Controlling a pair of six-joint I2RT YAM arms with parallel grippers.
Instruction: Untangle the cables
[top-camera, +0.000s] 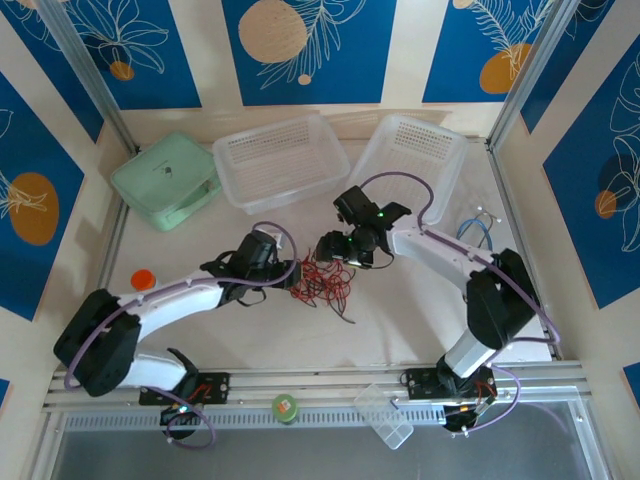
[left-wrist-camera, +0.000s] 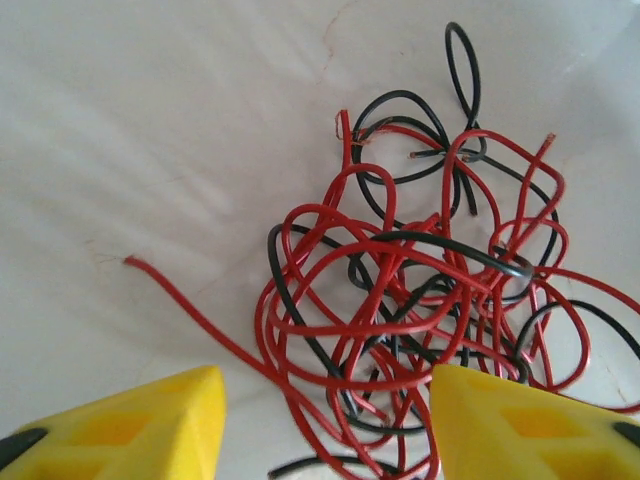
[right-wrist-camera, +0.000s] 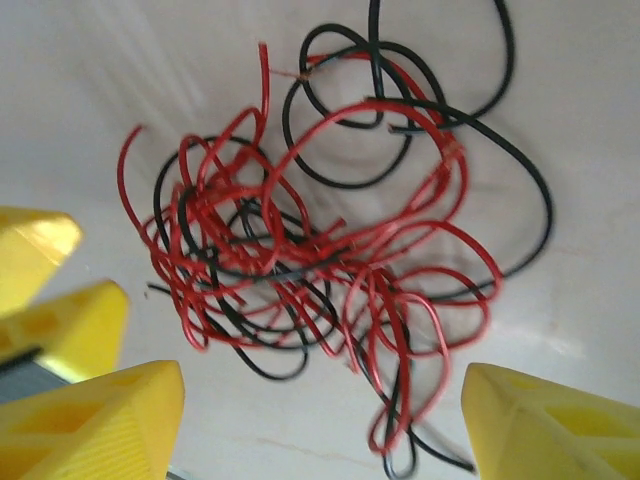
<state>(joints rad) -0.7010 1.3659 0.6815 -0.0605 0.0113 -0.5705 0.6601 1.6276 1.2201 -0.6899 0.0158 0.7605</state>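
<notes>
Red and black cables (top-camera: 322, 282) tangled in one heap on table (top-camera: 420, 315), left gripper (left-wrist-camera: 328, 375) and right gripper (right-wrist-camera: 324, 372) both spread wide over it, gripping nothing; clear baskets (top-camera: 232, 178) and lidded green box (top-camera: 165, 180) well behind.

Thin red and black cables (top-camera: 323, 282), one loose tangled heap on the white table (top-camera: 420, 320).

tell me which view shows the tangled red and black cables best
The left wrist view: the cables are close and sharp there, so single red and black loops can be followed. The right wrist view shows them as close but blurred; the top view gives a small, distant clump.
</notes>
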